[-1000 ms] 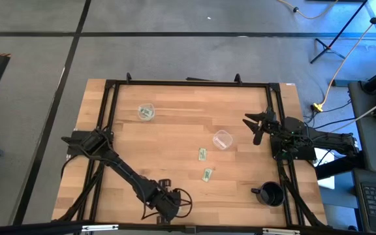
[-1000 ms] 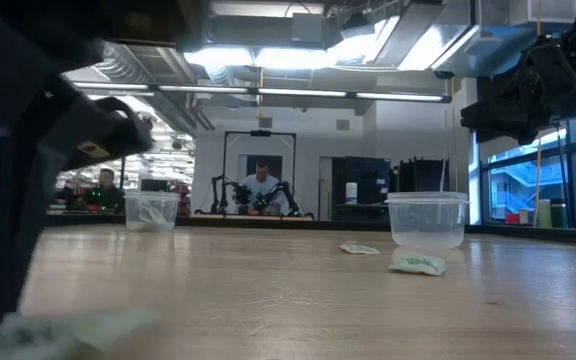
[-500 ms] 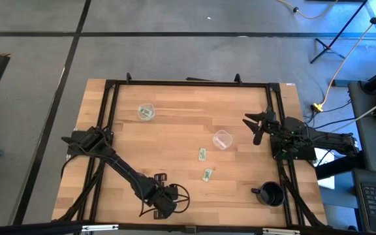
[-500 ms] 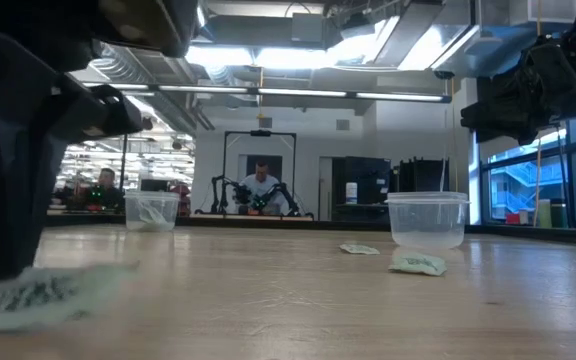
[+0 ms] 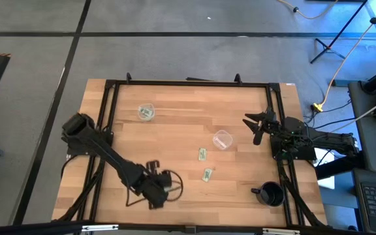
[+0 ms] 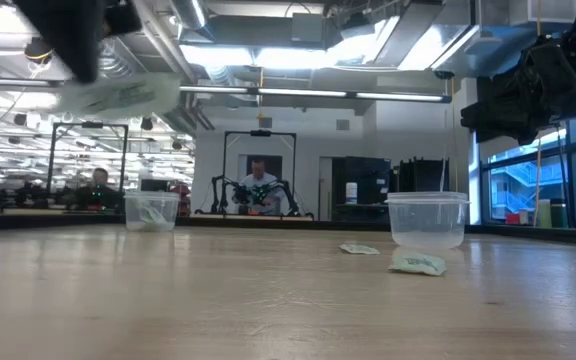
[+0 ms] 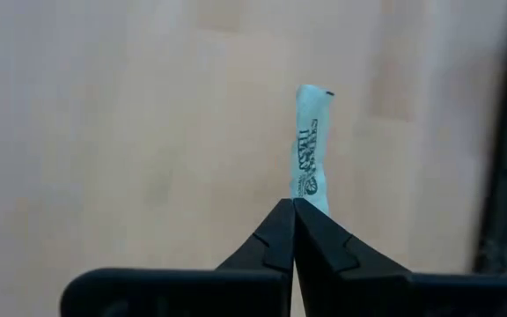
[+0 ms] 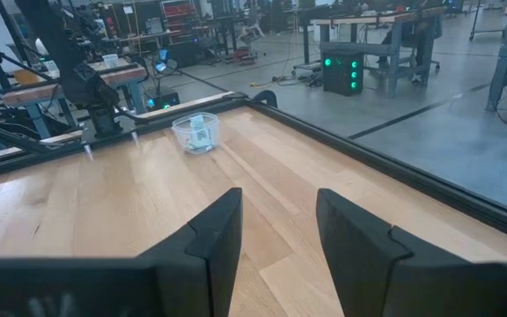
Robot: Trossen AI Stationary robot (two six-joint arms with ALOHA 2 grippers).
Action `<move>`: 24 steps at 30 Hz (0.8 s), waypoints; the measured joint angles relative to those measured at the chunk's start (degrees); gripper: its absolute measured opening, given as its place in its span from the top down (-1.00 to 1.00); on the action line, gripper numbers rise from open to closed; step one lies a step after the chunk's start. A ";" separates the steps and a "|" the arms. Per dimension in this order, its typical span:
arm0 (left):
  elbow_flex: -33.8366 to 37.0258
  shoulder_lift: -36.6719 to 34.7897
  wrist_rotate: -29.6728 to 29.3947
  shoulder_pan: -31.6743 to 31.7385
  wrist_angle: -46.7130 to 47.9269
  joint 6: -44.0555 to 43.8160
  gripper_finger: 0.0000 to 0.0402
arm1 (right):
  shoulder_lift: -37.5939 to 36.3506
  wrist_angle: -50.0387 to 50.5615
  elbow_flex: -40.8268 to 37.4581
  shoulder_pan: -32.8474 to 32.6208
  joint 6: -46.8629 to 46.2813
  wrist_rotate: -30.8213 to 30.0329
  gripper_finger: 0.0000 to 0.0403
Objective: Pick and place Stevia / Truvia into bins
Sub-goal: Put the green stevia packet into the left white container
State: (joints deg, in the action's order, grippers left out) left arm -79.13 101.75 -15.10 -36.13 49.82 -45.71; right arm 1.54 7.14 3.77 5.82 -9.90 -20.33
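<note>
Since half a second ago the left gripper (image 7: pixel 293 204) has lifted off the light wooden table (image 5: pixel 175 130) with its catch: in the low view the small green-and-white paper sweetener packet (image 6: pixel 118 97) that lay flat on the boards now hangs high in the air, and from above the left arm has drawn back from the near edge. The fingers are pinched together on one end of the packet (image 7: pixel 310 150), which sticks out beyond the tips, slightly curled.

Two more green-and-white packets lie loose on the table — one (image 5: pixel 202 153) just beside the nearer clear round plastic cup (image 5: pixel 222 139), another (image 5: pixel 207 174) a little closer to the front edge. The farther clear plastic cup (image 5: pixel 146 111) already has a packet or more inside it. A black mug with a handle (image 5: pixel 270 193) stands near the right front corner.

The right gripper (image 5: pixel 258 123) waits at the right side of the table, its fingers (image 8: pixel 209 236) spread apart, holding nothing.

The packet looks very light, thin and limp; it bends under its own weight, so a grip by an end leaves the rest free to flap. Flat on wood it offers little edge — pinching a short end or scraping under a corner seems the likeliest hold. It should not break, though a hard squeeze may crease it.
</note>
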 joint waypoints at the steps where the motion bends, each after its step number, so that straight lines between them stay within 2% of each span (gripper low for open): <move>1: 0.00 -1.38 -1.55 0.52 2.39 -0.90 0.99 | 0.00 0.02 0.00 0.00 0.01 -0.01 0.25; 8: -0.07 -9.51 -10.69 6.80 22.67 -5.23 0.99 | 0.00 0.02 0.00 0.00 0.05 0.01 0.25; 14: -0.07 -13.56 -16.22 16.91 36.62 -5.83 0.99 | 0.00 0.01 0.00 0.00 0.03 -0.01 0.25; 18: -0.07 -15.07 -17.00 25.52 38.75 -1.43 0.99 | 0.02 0.02 0.00 0.00 0.03 -0.01 0.25; 24: 0.53 -15.53 -16.49 39.17 34.61 11.53 0.99 | 0.48 0.10 0.00 0.00 0.05 -0.01 0.25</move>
State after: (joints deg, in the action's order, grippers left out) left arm -78.60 86.23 -31.58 3.04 84.44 -34.18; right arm 2.02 7.24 3.77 5.82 -9.85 -20.34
